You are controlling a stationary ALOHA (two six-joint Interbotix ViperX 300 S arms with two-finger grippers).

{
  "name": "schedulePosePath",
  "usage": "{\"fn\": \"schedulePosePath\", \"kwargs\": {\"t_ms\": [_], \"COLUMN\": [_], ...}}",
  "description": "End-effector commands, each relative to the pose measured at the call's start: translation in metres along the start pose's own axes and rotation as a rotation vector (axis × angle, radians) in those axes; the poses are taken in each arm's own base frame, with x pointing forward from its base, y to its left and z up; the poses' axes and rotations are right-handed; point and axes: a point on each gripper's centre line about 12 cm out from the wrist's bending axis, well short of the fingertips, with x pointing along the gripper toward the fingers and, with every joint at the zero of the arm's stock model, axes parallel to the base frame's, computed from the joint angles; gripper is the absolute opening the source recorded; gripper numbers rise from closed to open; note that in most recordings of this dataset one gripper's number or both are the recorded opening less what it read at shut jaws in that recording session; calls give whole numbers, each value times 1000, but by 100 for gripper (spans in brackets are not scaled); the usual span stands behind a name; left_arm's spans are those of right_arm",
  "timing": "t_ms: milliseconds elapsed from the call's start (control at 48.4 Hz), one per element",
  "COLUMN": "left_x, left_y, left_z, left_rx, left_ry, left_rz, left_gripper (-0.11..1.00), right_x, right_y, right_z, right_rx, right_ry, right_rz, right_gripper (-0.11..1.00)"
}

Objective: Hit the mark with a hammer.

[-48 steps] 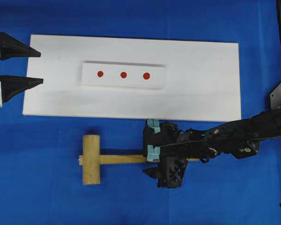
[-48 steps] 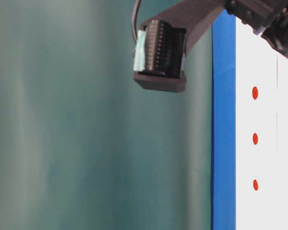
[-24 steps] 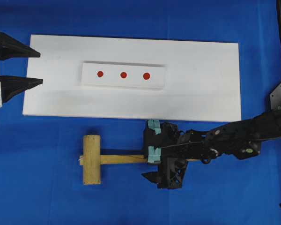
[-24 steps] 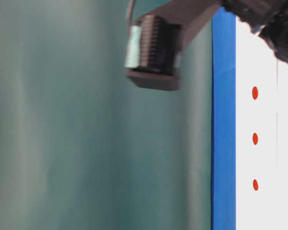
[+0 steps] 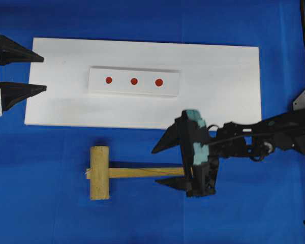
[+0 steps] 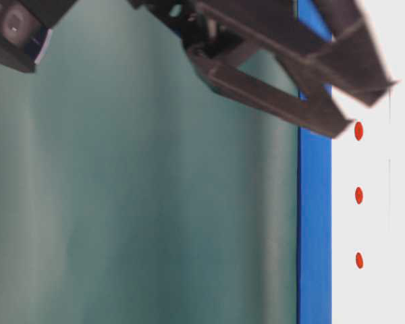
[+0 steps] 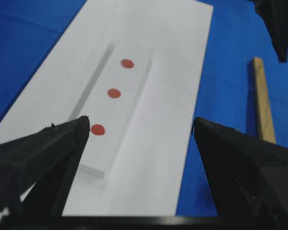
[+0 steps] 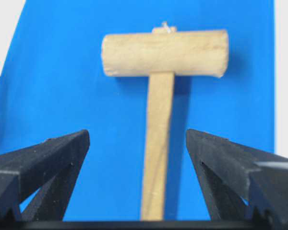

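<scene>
The right claw (image 5: 163,165), jaws now spread wide, has let go of the hammer (image 5: 123,173) and pulled back; its handle lies between the jaws, untouched. The mark (image 5: 134,81) sits well beyond. The strike looks finished. Left claw (image 5: 42,73) gapes, idle

I let go of the hammer (image 5: 137,172): the right gripper (image 5: 165,165), which had been clamped low around the handle, spread its fingers (image 5: 169,140) wide and rose almost straight up off the handle. The handle lay between the fingertips, touching neither. In the table-level view the fingers swung into frame.
</scene>
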Motion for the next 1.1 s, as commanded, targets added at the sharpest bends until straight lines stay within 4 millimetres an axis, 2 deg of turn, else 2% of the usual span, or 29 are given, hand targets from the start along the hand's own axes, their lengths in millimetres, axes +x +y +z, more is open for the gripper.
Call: {"fn": "schedulePosePath", "kwargs": {"t_ms": [0,145,393,558,765,889,1075], "left_x": [0,0,0,0,-3,-9,-18], "left_y": [0,0,0,3,5,3,-1], "left_z": [4,5,5,2,1,7,13], "left_rx": [-5,-9,-12,3,3,20,83], "left_ry": [-13,-16,-13,9,30,-8,-48], "left_rz": [1,0,0,17,31,21,1], "left_gripper": [85,85,85,85,85,85,85], "right_x": [-7,-10,-28,-37,-51,-72,-113], "right_y": [-5,-23,-80,-111,-110,-105,-98], "right_z": [13,22,49,56,59,59,45], "right_rx": [6,-4,-27,-39,-43,-50,-74], "right_ry": [-39,-55,-96,-85,-86,-116,-171], "right_rz": [-7,-43,-154,-208,-191,-182,-177], "right_gripper": [90,90,90,90,90,90,90]}}
